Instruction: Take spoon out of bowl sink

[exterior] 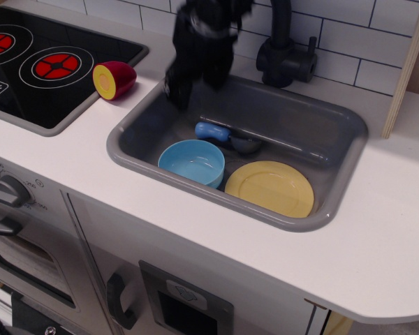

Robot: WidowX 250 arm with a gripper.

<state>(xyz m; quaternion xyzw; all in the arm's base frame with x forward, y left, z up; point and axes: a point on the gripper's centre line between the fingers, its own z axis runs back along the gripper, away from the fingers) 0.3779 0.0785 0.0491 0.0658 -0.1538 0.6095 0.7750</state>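
Note:
The spoon [223, 136] lies on the floor of the grey sink [339, 115], blue handle to the left and grey scoop to the right, just behind the light-blue bowl [192, 162]. The bowl is empty. My gripper [176, 91] is blurred, above the sink's back left rim, up and left of the spoon and apart from it. It holds nothing that I can see. Its jaws are open.
A yellow plate [269, 188] lies in the sink to the right of the bowl. A black faucet [285, 56] stands behind the sink. A red and yellow toy [114, 79] sits on the counter beside the black stovetop [49, 66].

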